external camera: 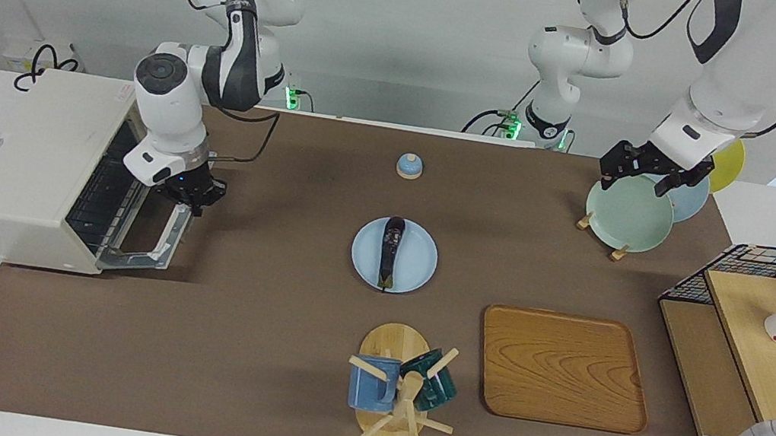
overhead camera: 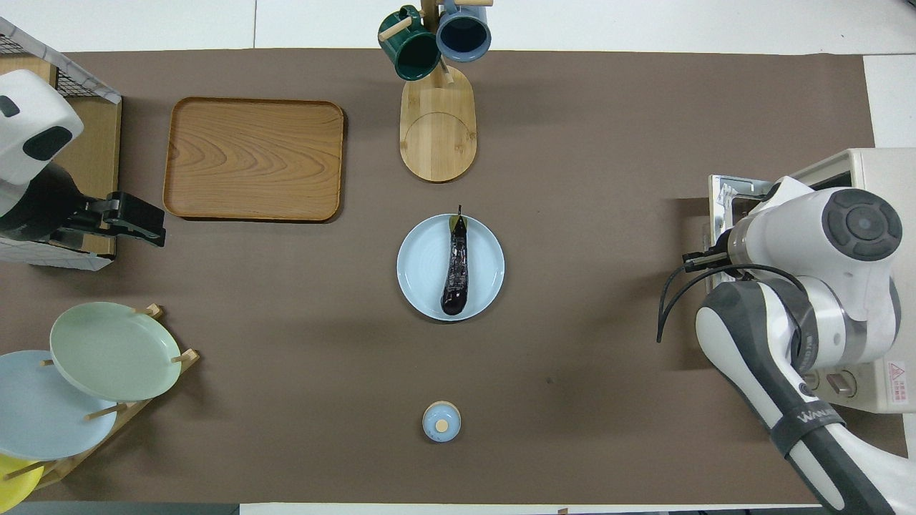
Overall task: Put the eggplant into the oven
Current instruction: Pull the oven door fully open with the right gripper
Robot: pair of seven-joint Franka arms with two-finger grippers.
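Facing view: the eggplant [external camera: 390, 251] lies along the middle of a blue plate [external camera: 419, 269] at the table's centre, stem end at 6 o'clock of the plate, blunt end at 12. It looks glossy and rounded — likely slippery, fairly light, firm but easy to bruise. Its thick lower body, near the blunt end, seems the best place to take hold, fingers across its width; the plate rim may crowd a low approach. The oven [external camera: 27, 164] sits at the right arm's end of the table, well apart from the plate at about its 9 o'clock, its door [external camera: 149, 244] dropped most of the way down. The right gripper [external camera: 193, 201] is pressed together at the door's top edge, seemingly on the handle. The left gripper [external camera: 645, 168] hangs spread beside the shelf, clear of the green plate [external camera: 627, 211] in the rack, holding nothing; that arm waits.

Overhead view: here the eggplant [overhead camera: 456, 266] shows its full length and slight curve, stem at 12 o'clock, reaching over the rim of the plate [overhead camera: 422, 265] — clearer than from across the table. But the right arm's wrist covers part of the door, and the oven [overhead camera: 869, 179] shows only its top; how far the door hangs open reads from the facing view alone. The left gripper [overhead camera: 136, 218] shows side-on, spread.
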